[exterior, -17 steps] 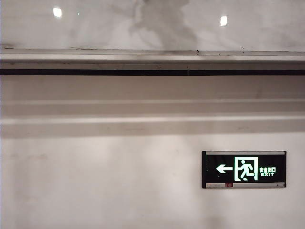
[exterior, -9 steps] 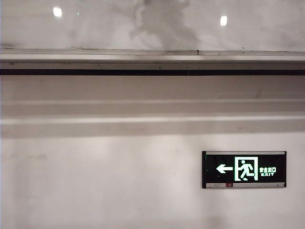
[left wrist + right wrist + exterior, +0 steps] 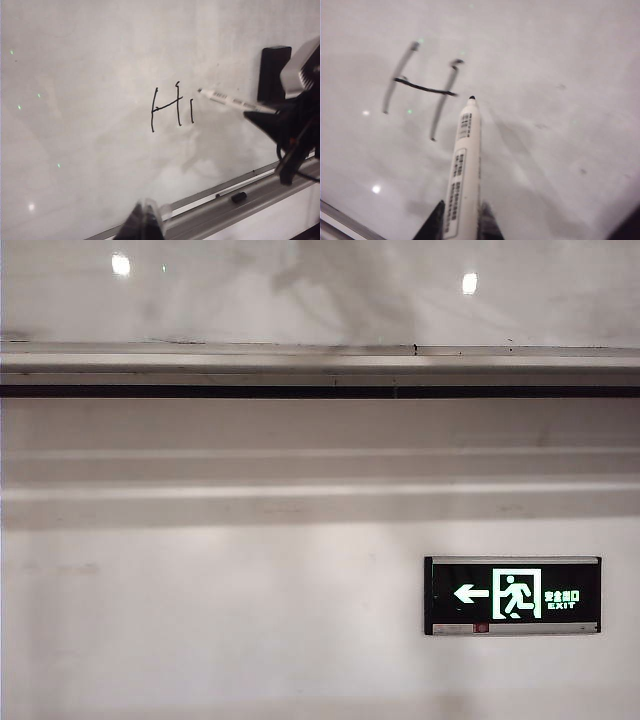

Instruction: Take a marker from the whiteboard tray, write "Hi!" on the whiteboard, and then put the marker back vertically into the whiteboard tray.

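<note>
While you scan the exterior view, you find neither arm: only the whiteboard (image 3: 320, 290) above, the tray (image 3: 320, 370) running across below it, and an exit sign (image 3: 512, 595) on the wall lower down.

From the left wrist view you see "H" and the stem of an "i" (image 3: 172, 106) on the board, and the right end effector (image 3: 260, 111) clamped on the marker (image 3: 230, 100), tip just beside the stem and slightly above, likely poised to dot it. A small black cap (image 3: 238, 197) lies in the tray. The left end effector (image 3: 146, 220) hangs low near the tray, closed.

Through the right wrist view, the marker sits between the closed fingers (image 3: 437, 220), angled toward the board for writing.
</note>
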`<action>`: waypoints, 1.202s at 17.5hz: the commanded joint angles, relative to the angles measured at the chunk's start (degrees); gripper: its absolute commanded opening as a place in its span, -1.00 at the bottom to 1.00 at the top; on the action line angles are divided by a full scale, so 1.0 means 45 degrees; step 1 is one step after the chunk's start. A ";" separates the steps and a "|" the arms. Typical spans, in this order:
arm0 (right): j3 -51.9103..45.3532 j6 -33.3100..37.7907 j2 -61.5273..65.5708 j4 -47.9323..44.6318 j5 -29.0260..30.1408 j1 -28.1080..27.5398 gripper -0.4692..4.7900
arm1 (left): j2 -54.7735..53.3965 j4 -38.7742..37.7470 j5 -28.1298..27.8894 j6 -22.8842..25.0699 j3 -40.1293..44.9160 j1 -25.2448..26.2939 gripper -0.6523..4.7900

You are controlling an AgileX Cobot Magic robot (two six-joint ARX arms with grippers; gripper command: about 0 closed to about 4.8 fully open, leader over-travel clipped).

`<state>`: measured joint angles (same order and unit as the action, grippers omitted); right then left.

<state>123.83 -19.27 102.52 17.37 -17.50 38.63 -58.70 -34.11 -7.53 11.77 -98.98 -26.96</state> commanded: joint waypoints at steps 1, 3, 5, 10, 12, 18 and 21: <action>0.0102 -0.0068 0.0180 -0.0967 0.0209 -0.0034 -0.83 | 0.0039 0.0165 0.0053 -0.0049 -0.0039 -0.0015 -0.78; 0.0102 -0.0068 0.0364 -0.1219 0.0199 -0.0034 -0.83 | 0.0039 0.0165 0.0053 -0.0049 -0.0039 -0.0015 -0.78; 0.0102 -0.0068 0.0486 -0.1239 0.0165 -0.0034 -0.83 | 0.0039 0.0165 0.0053 -0.0049 -0.0039 -0.0015 -0.78; 0.0102 -0.0063 0.0588 -0.1292 -0.0175 -0.0223 -0.83 | 0.0039 0.0170 0.0053 -0.0049 -0.0039 -0.0015 -0.78; 0.0102 -0.0063 0.0593 -0.1239 -0.0063 -0.0228 -0.83 | 0.0039 0.0170 0.0053 -0.0049 -0.0039 -0.0015 -0.78; 0.0112 -0.0068 0.0617 -0.1486 -0.0423 -0.0223 -0.83 | 0.0039 0.0165 0.0053 -0.0053 -0.0039 -0.0015 -0.78; 0.0117 -0.0063 0.0617 -0.1472 -0.0389 -0.0204 -0.83 | 0.0039 0.0165 0.0053 -0.0053 -0.0039 -0.0015 -0.78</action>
<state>123.94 -19.57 105.43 11.99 -18.63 37.69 -58.70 -34.11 -7.53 11.77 -98.98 -26.96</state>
